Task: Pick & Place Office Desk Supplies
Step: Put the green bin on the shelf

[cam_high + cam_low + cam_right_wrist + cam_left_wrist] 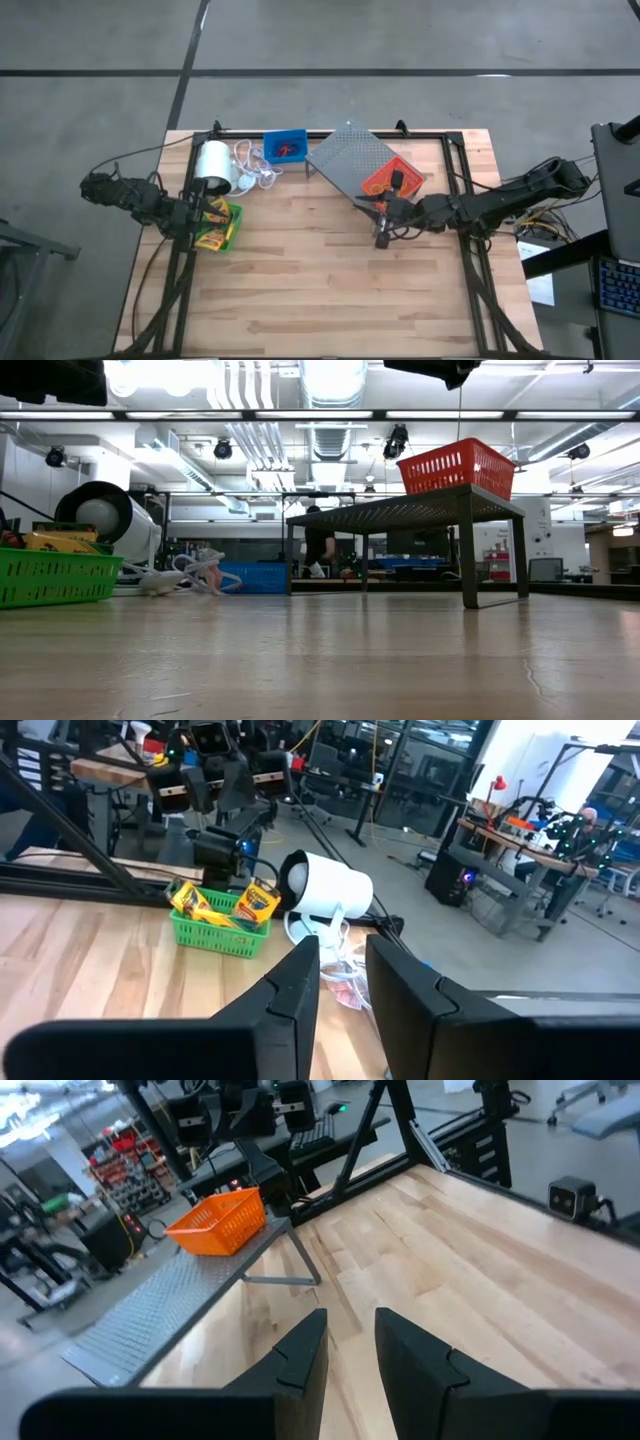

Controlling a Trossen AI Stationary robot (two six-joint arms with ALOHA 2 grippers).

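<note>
left gripper (207,213) hovers over the green bin (222,228), fingers (300,1355) slightly parted with nothing between them. right gripper (381,236) hangs just beside the grey rack (350,158), its fingers (290,985) also a narrow gap apart and empty. two crayon boxes (258,902) stand in the green bin, beside the white lamp (213,163). the orange bin (457,466) sits on the rack. the blue bin (285,147), by the rack's far corner, seems to hold red bands.
</note>
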